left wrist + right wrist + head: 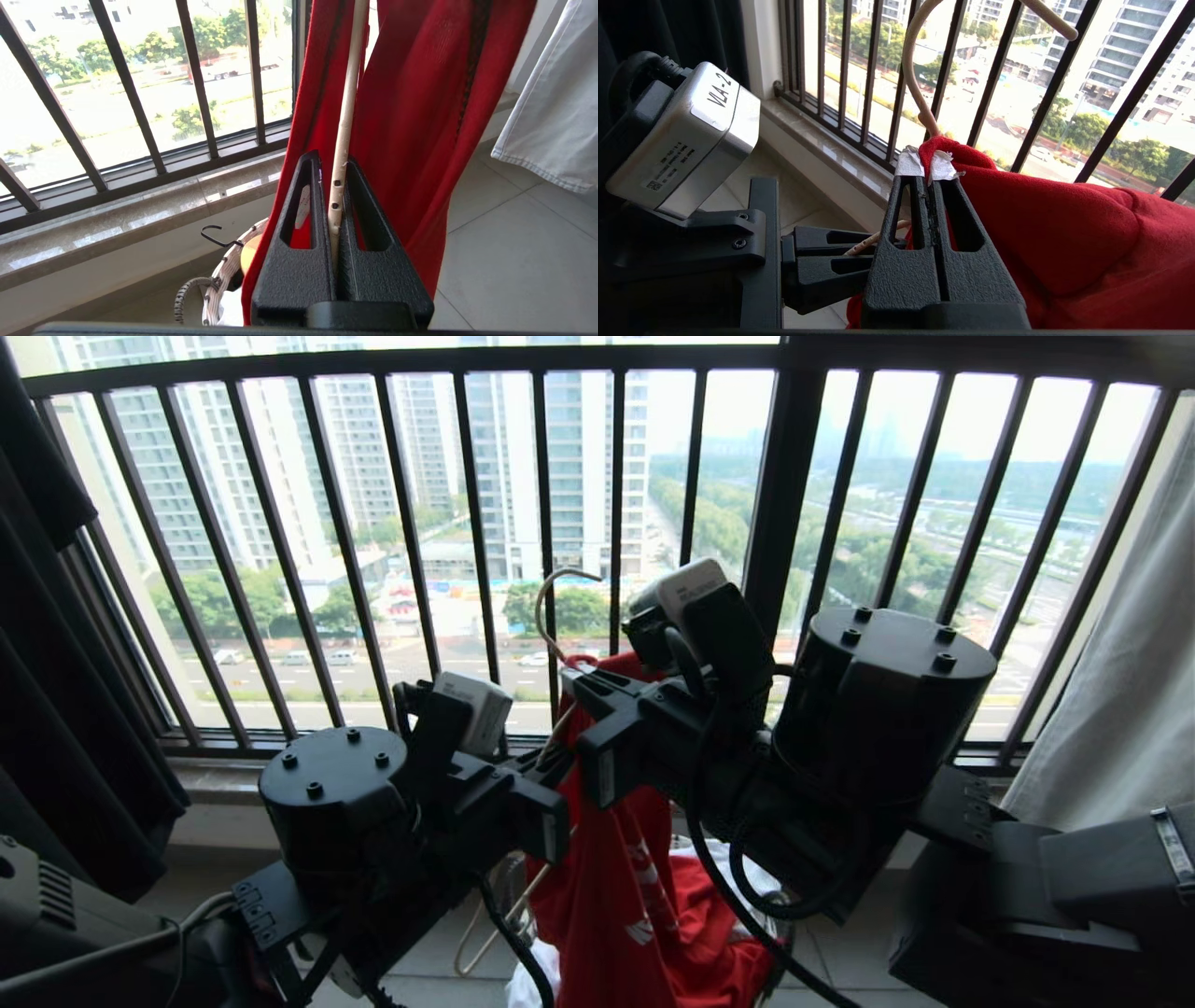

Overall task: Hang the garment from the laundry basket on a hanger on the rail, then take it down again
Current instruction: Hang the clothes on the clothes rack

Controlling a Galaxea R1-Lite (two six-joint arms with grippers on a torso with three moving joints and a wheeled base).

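Left gripper (334, 177) first, from its own wrist view: both black fingers pressed together on the thin cream-white wire hanger (345, 116), whose arm runs up between folds of the red short-sleeved T-shirt (420, 116). This view catches the small round laundry basket (224, 275) with its whitish rim on the floor below, and a pale curtain (551, 107) hanging off to one side.

Right wrist view now: right gripper (927, 182) clamped on the red shirt's collar at the base of the hanger's bent hook (915, 79), white pads showing at the tips, the other gripper (840, 256) just beside it.

Head view: both arms reach forward and inward, meeting mid-frame before the black barred window railing (476, 523), the shirt (635, 896) dangling beneath them, well off the floor.
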